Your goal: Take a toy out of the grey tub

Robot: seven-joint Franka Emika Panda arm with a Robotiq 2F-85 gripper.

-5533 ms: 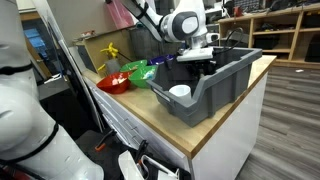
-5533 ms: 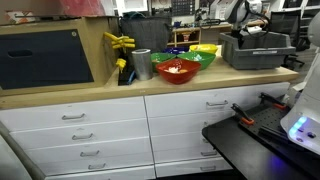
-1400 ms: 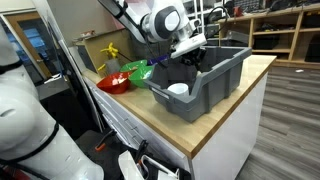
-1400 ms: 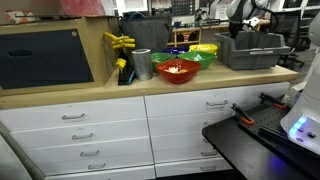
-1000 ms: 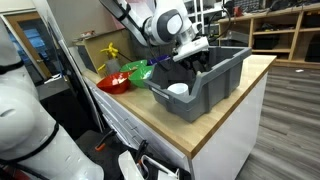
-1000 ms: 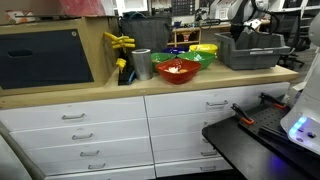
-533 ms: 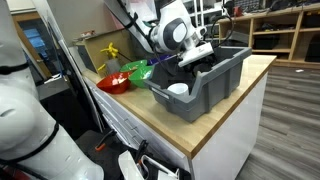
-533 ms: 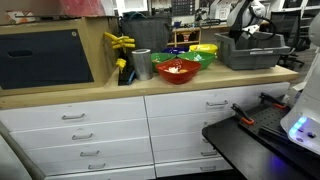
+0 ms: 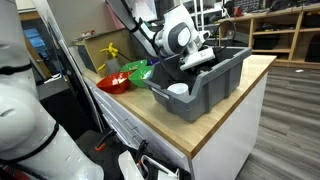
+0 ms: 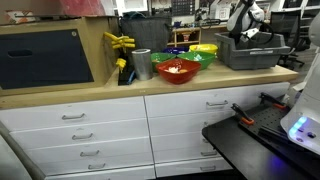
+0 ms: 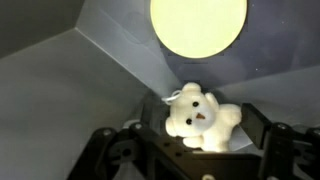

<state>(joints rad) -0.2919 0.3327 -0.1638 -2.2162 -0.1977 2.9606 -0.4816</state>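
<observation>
After dropping deeper into the grey tub [image 9: 218, 88] over the last second, now frames a white teddy bear [image 11: 200, 118] with the tool [image 11: 190, 150], spread wide and gripping nothing. Leaves the bear lying on the tub's floor, just beside a pale round cup [image 11: 198, 25], with the tub standing on the table [image 9: 150, 120]. Likely signals the grasp: closing on the bear, then lifting clear of the rim.
</observation>
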